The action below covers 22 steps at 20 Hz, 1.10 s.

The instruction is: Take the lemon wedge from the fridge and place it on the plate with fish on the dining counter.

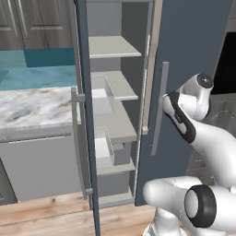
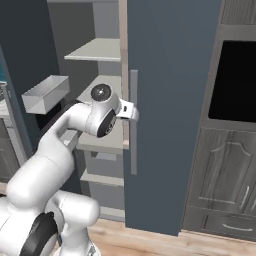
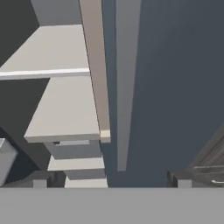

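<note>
The lemon wedge cannot be made out on any of the pale shelves seen through the gap, so its place inside the fridge cannot be told. The plate with fish is not shown either. The marble table is seen to the left of the fridge in the left base view.

The task is judged to be at an early stage: the left door is swung out edge-on, the right door is shut, and nothing is held. Reaching in, picking up the wedge, carrying it to the table and setting it on the plate are all left to do.

The arm is raised from the base and bent at the elbow, with the wrist brought close to the long grey handle of the right door. The gripper is pointed along that handle, 1 dark fingertip on each side of it, apart from it. The jaws are spread wide and empty, clasping nothing.
</note>
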Tool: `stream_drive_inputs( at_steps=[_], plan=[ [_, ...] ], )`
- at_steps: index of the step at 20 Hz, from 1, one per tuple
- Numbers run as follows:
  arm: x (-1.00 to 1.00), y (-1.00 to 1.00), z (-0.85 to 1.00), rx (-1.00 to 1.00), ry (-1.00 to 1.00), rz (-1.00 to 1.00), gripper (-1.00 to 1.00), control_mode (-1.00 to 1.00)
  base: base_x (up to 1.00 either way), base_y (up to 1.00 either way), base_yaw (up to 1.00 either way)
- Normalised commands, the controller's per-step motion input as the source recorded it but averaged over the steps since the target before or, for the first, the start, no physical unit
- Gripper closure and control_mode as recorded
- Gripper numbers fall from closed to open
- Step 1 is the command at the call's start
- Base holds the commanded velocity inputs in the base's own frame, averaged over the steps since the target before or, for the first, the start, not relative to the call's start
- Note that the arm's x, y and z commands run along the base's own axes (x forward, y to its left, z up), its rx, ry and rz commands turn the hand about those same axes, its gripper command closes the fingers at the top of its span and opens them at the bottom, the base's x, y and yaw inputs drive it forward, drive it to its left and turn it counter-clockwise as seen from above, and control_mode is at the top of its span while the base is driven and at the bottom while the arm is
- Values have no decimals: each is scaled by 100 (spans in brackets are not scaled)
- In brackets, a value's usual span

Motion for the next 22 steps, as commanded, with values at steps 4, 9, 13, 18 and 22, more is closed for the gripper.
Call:
stream_drive_inputs(
  at_steps=[4, 9, 13, 18, 22],
  plan=[
    [19, -28, 0, 0, 0, 0, -100, -100, 0, 0, 0],
    [35, -10, -1, 0, 0, 0, -100, -100, 0, 0, 0],
    [38, -7, -2, 0, 0, 0, -100, -100, 0, 0, 0],
    [34, 0, -16, -3, 0, 0, -100, -100, 0, 0, 0],
    [28, 0, -30, -2, 0, 0, -100, -100, 0, 0, 0]
  ],
)
